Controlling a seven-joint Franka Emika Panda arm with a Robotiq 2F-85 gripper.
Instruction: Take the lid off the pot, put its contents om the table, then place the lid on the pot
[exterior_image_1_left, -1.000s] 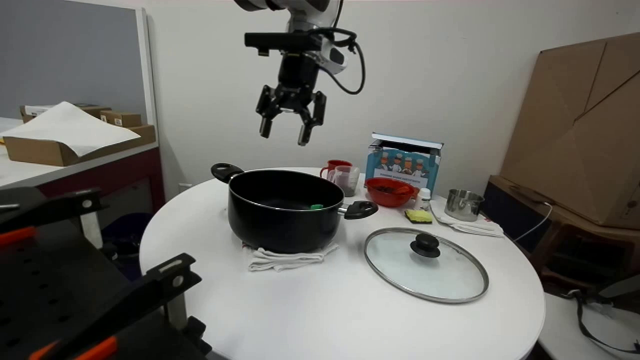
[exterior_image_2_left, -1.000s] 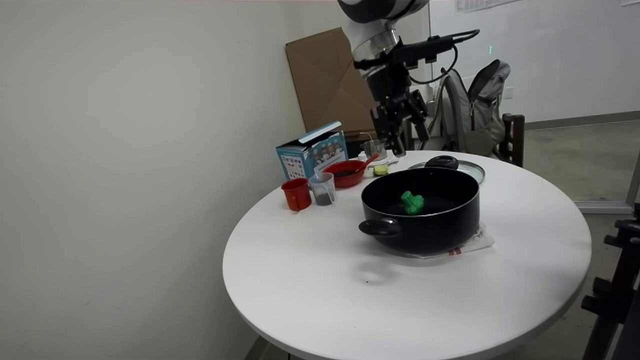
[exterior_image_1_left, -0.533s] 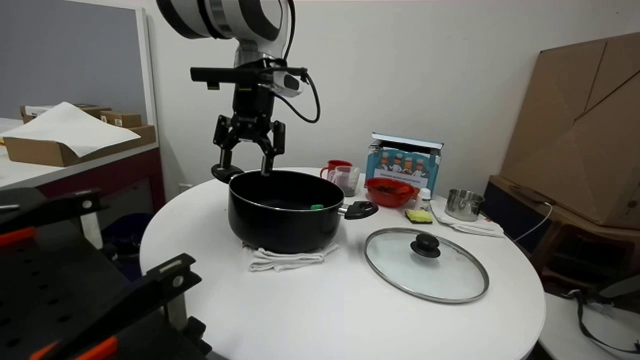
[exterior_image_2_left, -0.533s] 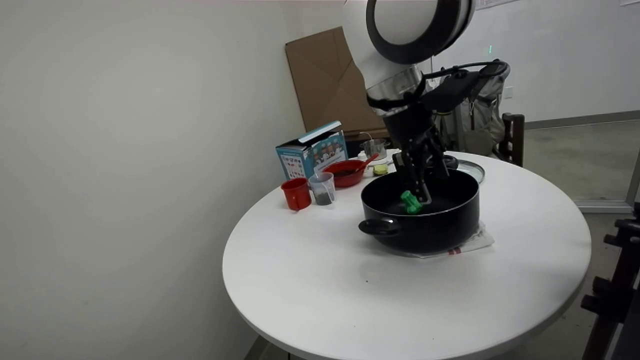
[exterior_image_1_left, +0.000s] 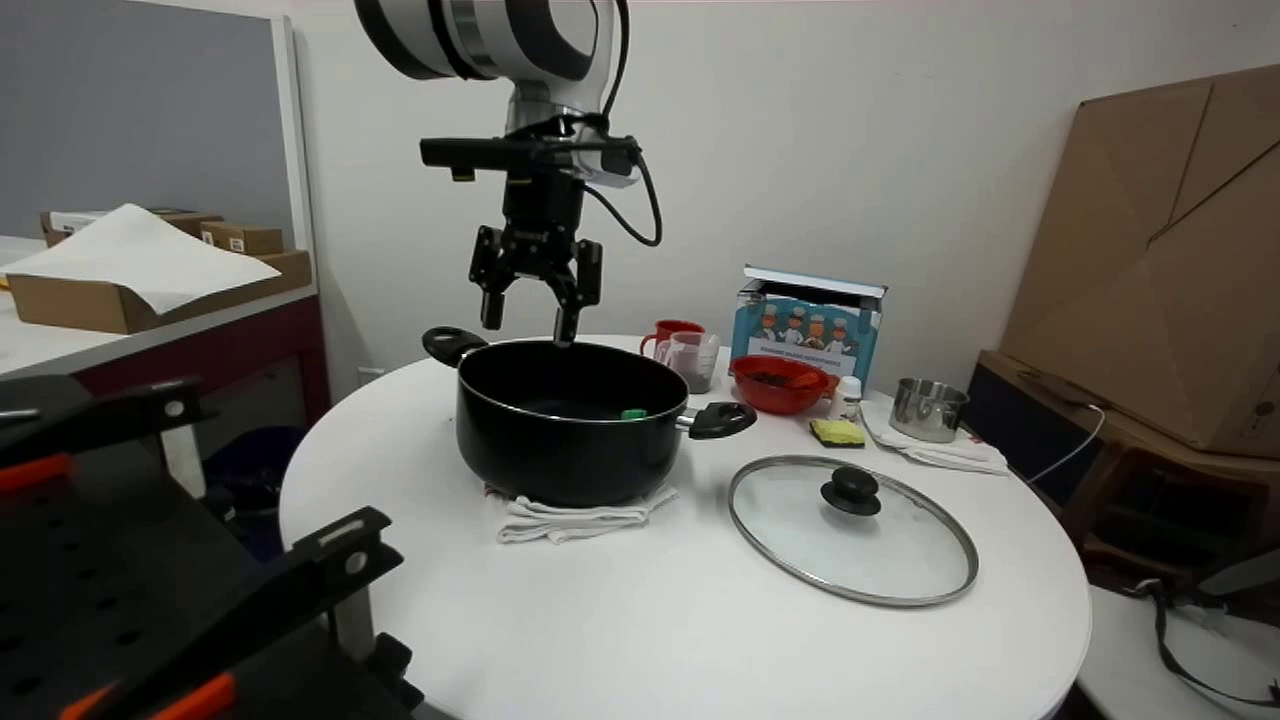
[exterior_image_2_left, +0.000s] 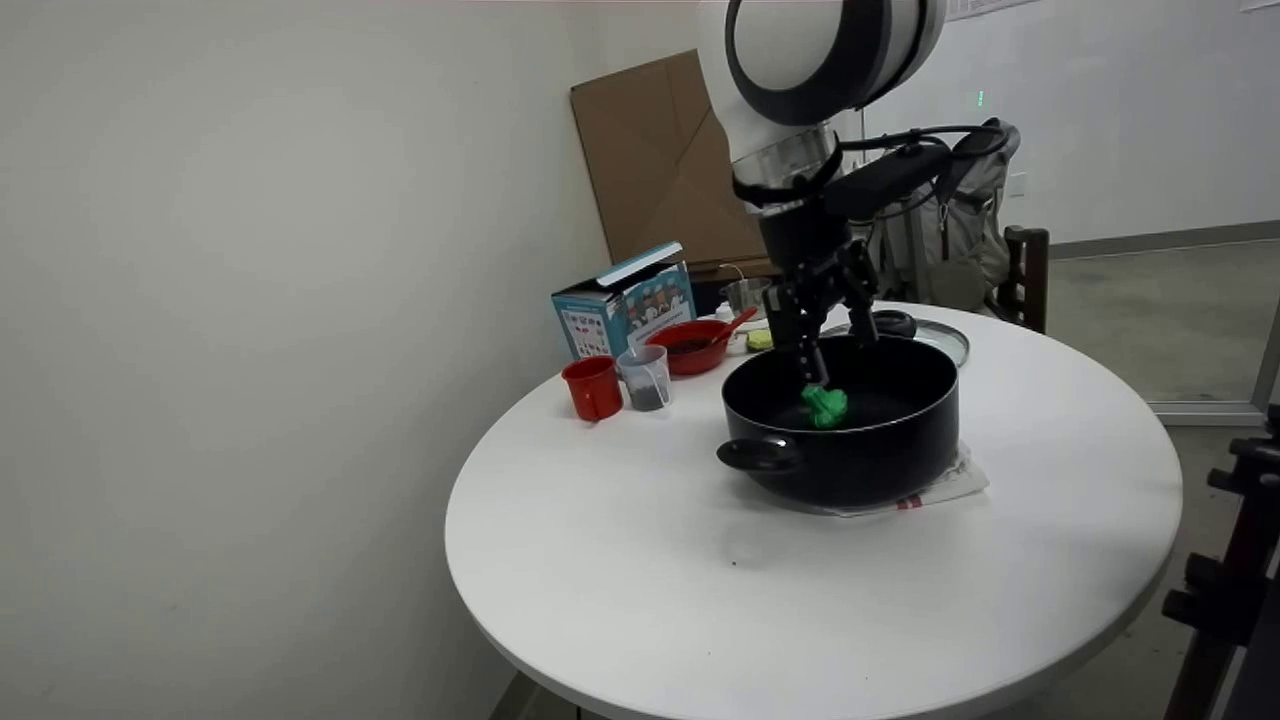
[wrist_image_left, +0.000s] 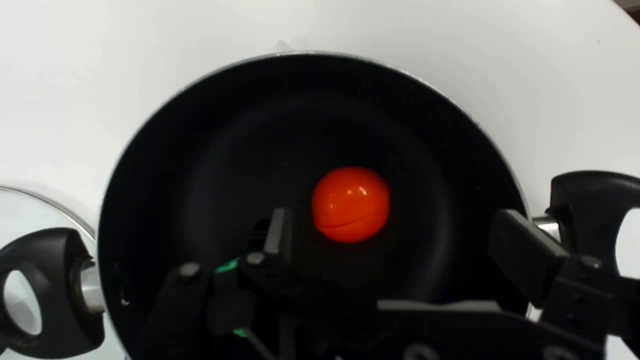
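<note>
The wide black pot (exterior_image_1_left: 568, 462) stands uncovered on a folded cloth on the white table (exterior_image_1_left: 660, 630). Inside it, the wrist view shows a shiny red ball (wrist_image_left: 351, 205). A green knobbly item (exterior_image_2_left: 826, 407) lies in the pot too, mostly covered by a gripper finger in the wrist view. My gripper (exterior_image_1_left: 529, 322) hangs over the pot, pointing down, jaws wide apart with nothing held. In the wrist view the ball appears between the fingers, nearer the left one, beyond the gripper (wrist_image_left: 397, 232). The glass lid (exterior_image_1_left: 810, 545) rests on the table beside the pot, knob up.
Behind the pot are a red mug (exterior_image_2_left: 594, 388), a clear measuring cup (exterior_image_2_left: 647, 378), a red bowl (exterior_image_1_left: 780, 385) and a blue box (exterior_image_1_left: 808, 325). A sponge (exterior_image_1_left: 838, 432) and a steel cup (exterior_image_1_left: 927, 410) sit behind the lid. Pot handles (exterior_image_1_left: 722, 420) stick out on both sides.
My gripper came down over the pot, then shifted slightly back toward the green item's side and rose a little. Its jaws stayed wide. Pot, lid and green item have not moved.
</note>
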